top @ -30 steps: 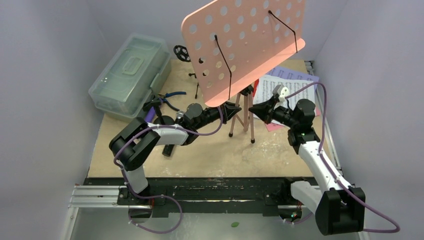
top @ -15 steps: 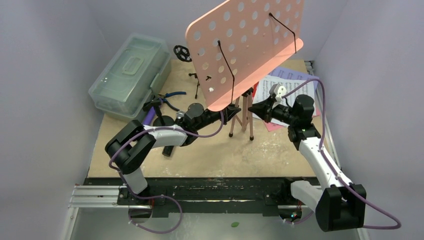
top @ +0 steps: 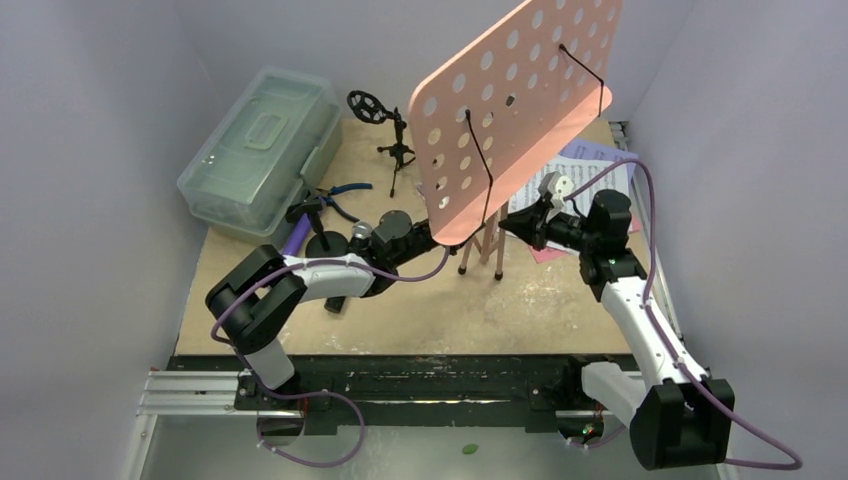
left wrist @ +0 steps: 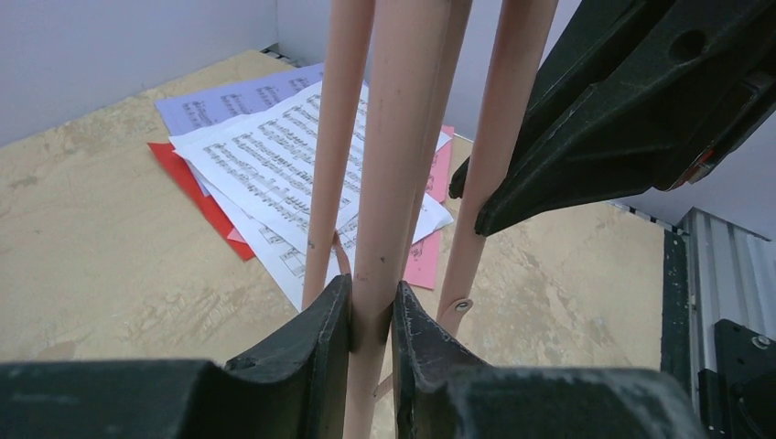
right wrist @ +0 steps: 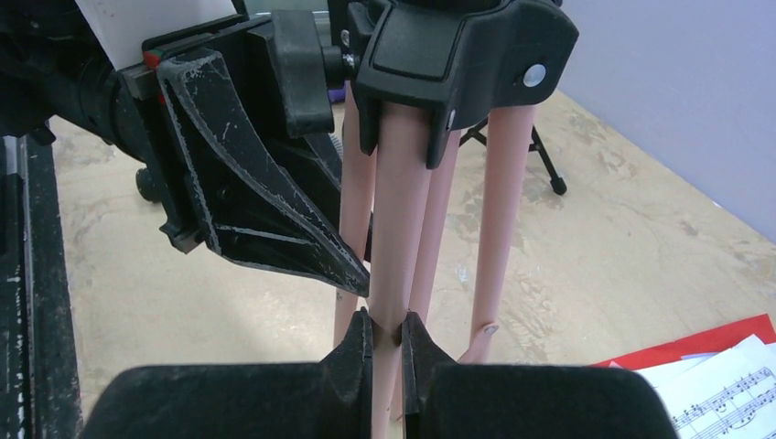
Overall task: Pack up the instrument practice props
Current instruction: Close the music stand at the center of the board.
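Centre: the pink rack (top: pixel 520 110) tilts over the middle of the desk (top: pixel 450 310). The left gripper (top: pixel 445 232) and right gripper (top: pixel 503 225) hem in its tripod legs (top: pixel 490 245) from both sides, fingers (left wrist: pixel 320 325) clamped on a leg.
Front: bare desk between the legs and the arm bases, free to pass.
Back left: clear case (top: pixel 260 150), pliers (top: pixel 340 192) and an upright mic tripod (top: pixel 395 150) crowd the corner.
Back right: sheet-music pages (top: pixel 590 165) lie flat, overhung by the rack.

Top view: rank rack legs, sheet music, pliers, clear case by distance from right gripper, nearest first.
1. Rack legs, held by right gripper.
2. Sheet music, just right.
3. Pliers, left.
4. Clear case, far left.
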You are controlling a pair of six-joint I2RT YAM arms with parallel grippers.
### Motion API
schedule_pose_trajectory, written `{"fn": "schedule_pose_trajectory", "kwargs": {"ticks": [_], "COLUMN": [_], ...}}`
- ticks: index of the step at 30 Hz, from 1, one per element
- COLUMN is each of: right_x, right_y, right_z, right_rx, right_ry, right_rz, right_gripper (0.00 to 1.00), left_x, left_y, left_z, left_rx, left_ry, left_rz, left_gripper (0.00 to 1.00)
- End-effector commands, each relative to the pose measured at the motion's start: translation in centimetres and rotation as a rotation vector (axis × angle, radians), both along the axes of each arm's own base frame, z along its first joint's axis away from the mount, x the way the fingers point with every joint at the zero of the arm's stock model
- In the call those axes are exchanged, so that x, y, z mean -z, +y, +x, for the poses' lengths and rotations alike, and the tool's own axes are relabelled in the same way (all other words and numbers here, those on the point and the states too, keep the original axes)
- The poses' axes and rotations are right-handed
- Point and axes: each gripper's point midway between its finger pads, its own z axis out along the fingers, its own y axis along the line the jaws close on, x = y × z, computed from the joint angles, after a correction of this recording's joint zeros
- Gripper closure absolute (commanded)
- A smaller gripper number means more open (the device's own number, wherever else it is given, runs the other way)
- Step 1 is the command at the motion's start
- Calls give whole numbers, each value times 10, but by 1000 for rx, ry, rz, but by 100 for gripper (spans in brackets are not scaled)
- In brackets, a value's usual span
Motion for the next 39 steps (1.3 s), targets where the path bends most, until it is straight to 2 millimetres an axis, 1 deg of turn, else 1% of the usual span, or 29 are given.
{"fn": "schedule_pose_trajectory", "kwargs": {"ticks": [1,6,8,10,13,16,18,22,25,27,30,33,34,35,39], "right_x": [50,52,51,51,50,50,50,51,51,50,50,49,50,50,50], "right_y": [-11,-13,-13,-13,-13,-13,-13,-12,-12,-12,-12,-12,-12,-12,-11], "right_z": [-10,-9,-9,-10,-10,-10,-9,-9,-9,-9,-9,-9,-9,-9,-9], "right_rx": [41,49,51,49,46,45,46,45,44,44,43,42,42,42,41], "right_ry": [179,191,190,191,189,188,191,197,195,194,193,192,195,195,197], "right_rz": [-76,-79,-78,-75,-70,-67,-65,-64,-63,-62,-60,-58,-57,-57,-57], "right_gripper": [100,100,100,100,100,100,100,100,100,100,100,100,100,100,100], "left_x": [-102,-113,-117,-119,-118,-110,-107,-111,-111,-110,-114,-107,-110,-109,-119], "left_y": [3,20,26,30,34,39,38,28,18,11,6,2,2,2,0], "left_z": [-36,-39,-41,-42,-44,-44,-49,-62,-65,-68,-68,-58,-55,-51,-43], "left_rx": [89,43,36,26,13,-9,-12,-14,-39,-50,-83,-189,-213,-239,-251], "left_ry": [-81,-29,-9,21,121,302,410,545,664,750,808,854,853,856,839], "left_rz": [-299,-366,-389,-404,-430,-494,-543,-633,-709,-757,-811,-800,-810,-806,-852], "left_gripper": [80,60,55,52,51,50,50,49,49,51,55,56,56,56,57]}}
